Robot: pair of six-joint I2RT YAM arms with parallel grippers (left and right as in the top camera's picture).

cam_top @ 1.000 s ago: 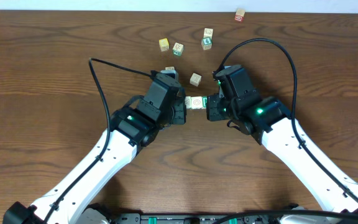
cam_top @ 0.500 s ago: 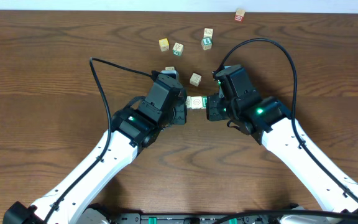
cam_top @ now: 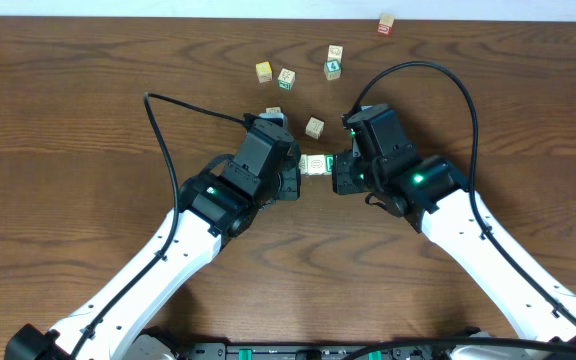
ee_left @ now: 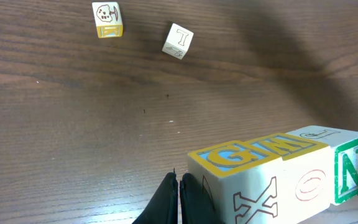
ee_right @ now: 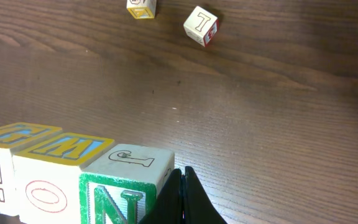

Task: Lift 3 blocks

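Note:
Three blocks [cam_top: 315, 164] form a tight row between my two arms near the table's middle. The left wrist view shows an "X" block [ee_left: 253, 193], a red-oval block [ee_left: 312, 183] and a green "N" block [ee_left: 352, 174]; the first two have yellow tops. My left gripper [ee_left: 179, 190] is shut, its fingertips pressed against the X end. My right gripper [ee_right: 183, 190] is shut too, pressed against the N block [ee_right: 120, 196]. The row does not touch the table.
Loose cubes lie farther back: a yellow-faced one, a green-faced one, a stacked pair [cam_top: 333, 60], a single one [cam_top: 314, 127], and a reddish one [cam_top: 386, 23] at the far edge. Another cube [cam_top: 273, 114] peeks out behind the left arm.

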